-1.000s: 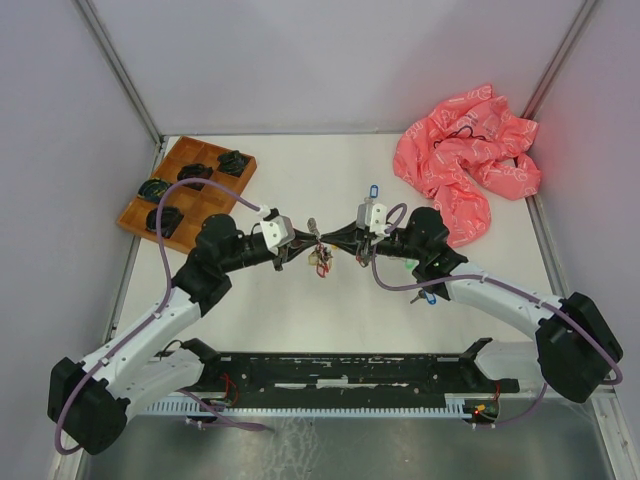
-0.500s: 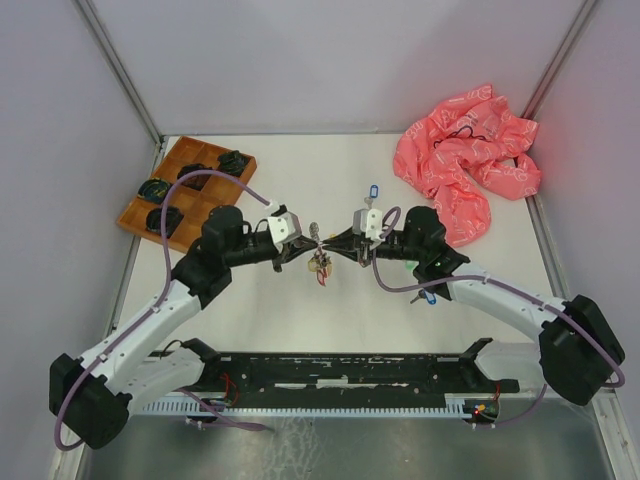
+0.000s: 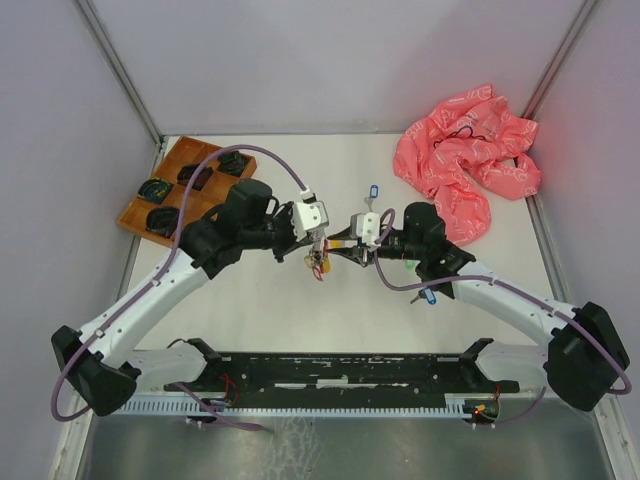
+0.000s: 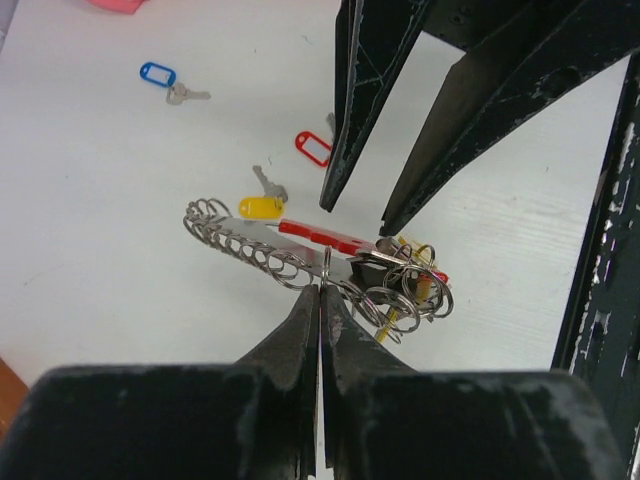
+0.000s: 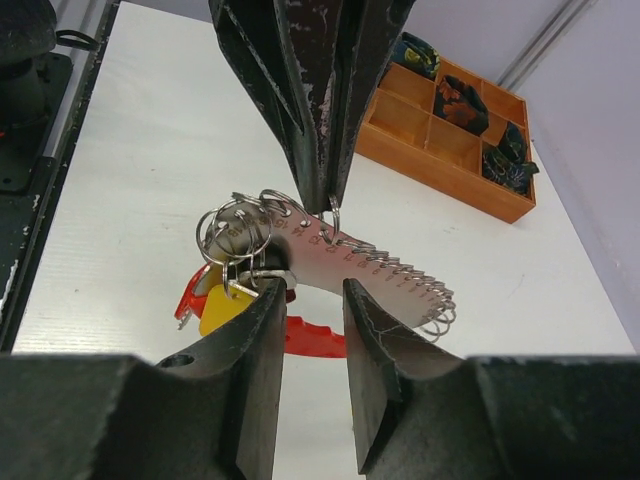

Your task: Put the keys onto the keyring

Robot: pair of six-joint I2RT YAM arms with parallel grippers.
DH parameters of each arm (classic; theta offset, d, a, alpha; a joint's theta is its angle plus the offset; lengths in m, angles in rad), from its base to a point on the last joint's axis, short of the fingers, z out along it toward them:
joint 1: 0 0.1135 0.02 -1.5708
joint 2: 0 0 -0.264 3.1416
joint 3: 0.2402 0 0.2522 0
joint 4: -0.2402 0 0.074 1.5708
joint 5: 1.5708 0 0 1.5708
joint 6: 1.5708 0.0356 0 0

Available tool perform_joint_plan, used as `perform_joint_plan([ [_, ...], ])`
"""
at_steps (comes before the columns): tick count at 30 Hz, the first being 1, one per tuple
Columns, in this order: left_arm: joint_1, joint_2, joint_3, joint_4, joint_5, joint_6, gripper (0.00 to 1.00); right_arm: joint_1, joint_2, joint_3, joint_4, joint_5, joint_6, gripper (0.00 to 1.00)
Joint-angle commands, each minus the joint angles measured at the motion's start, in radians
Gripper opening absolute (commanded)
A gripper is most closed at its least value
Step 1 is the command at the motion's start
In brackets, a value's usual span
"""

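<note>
The left gripper is pinched tight on one small ring of the keyring, holding it up over the middle of the table. The right gripper has its jaws parted, both on the same side of the keyring by its ring cluster, gripping nothing. A yellow tag and a red tag hang in that cluster, so two keys look threaded. The blue-tagged key, a red-tagged key and a yellow-tagged key lie loose on the table. Most of the job, I judge, remains.
</note>
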Motion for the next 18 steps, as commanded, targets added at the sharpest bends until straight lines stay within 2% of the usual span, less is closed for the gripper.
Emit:
perform_joint_plan([
  [1,-0.03,0.027,0.1,-0.13,-0.129,0.088,0.03,-0.002,-0.037,0.044,0.013,0.024,-0.026,0.37],
  [11,-0.081,0.077,0.175,-0.162,-0.129,0.12,0.03,-0.001,0.027,0.054,0.159,-0.084,0.089,0.37],
  [18,-0.094,0.079,0.175,-0.162,-0.113,0.132,0.03,-0.001,0.053,0.058,0.18,-0.09,0.098,0.35],
])
